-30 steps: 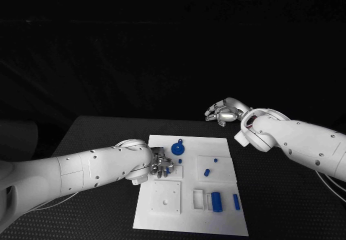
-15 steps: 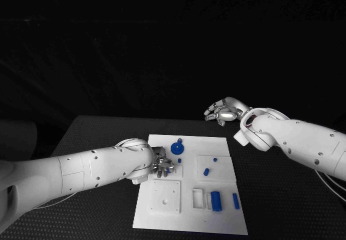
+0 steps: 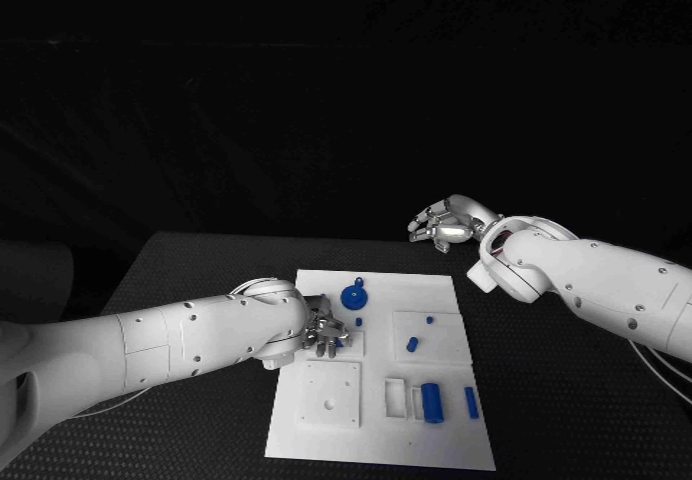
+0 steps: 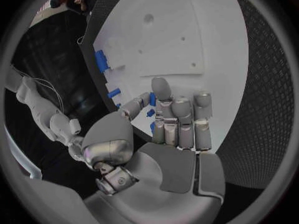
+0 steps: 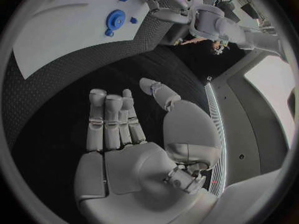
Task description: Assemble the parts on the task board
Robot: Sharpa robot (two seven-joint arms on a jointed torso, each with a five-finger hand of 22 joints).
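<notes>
Left hand (image 3: 326,334) has barely stirred over the last second: it still hangs low over the left-middle of the task board (image 3: 382,455), its fingers having drifted only a touch nearer the robot, and the wrist view shows them curled inward over the white plate with small blue pieces peeking out just past the fingertips. Whether it actually holds one I cannot tell, since the fingers cover that spot. Across the black tabletop (image 3: 577,400) the right hand (image 3: 447,222) stays lifted beyond the board's far right corner, fingers loosely spread with nothing in them, so it looks to be merely waiting. On the board itself nothing has shifted: the round blue knob (image 3: 355,297) sits near the far edge, just beyond the left hand; the blue cylinder (image 3: 433,402) and the slimmer blue bar (image 3: 472,402) lie side by side near the robot on the right; two small blue pegs (image 3: 413,344) rest between those and the far edge. To my eye the assembly is hardly begun, and the left hand is feeling for a small part rather than seating one.
</notes>
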